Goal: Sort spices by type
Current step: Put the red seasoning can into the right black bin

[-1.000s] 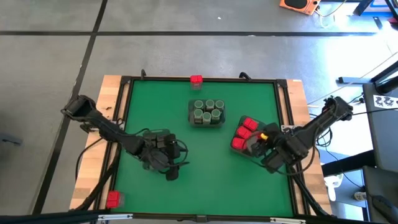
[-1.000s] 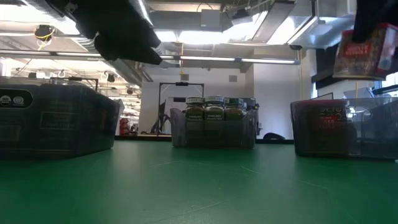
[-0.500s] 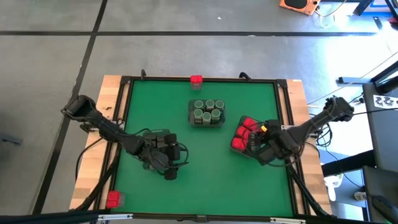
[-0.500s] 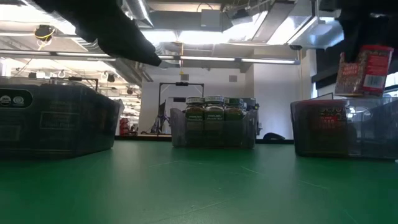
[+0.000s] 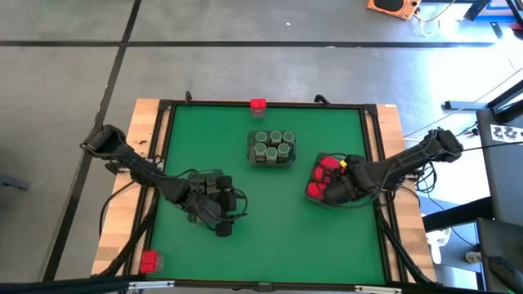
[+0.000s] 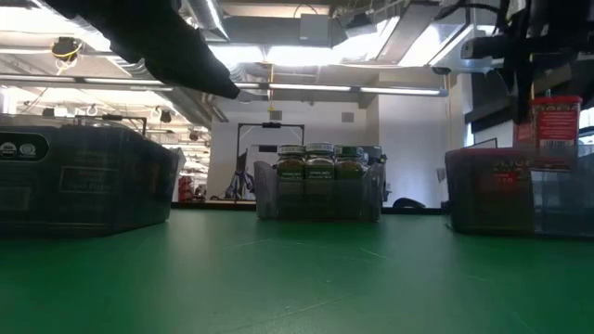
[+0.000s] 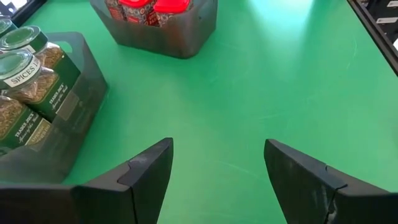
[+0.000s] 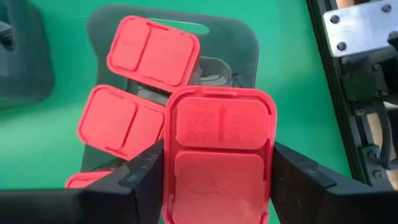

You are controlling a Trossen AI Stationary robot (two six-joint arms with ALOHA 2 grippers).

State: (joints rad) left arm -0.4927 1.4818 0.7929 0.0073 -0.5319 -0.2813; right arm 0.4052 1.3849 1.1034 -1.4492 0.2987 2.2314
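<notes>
— Left side first?

— My left gripper (image 7: 217, 177) idles, fingers spread on nothing, jars (image 7: 25, 74) beside them.

— Right?

— My right gripper (image 8: 217, 165) pinches a red box (image 8: 217, 155). I've swung it over the red-box tray (image 8: 239, 46) (probably into its last gap).

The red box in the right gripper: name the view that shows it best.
Right wrist view: the red box looms in the lower middle of the frame, lid up, clamped by the right gripper above its tray. The low view shows its side; the high view, a speck; left wrist, nothing.
</notes>
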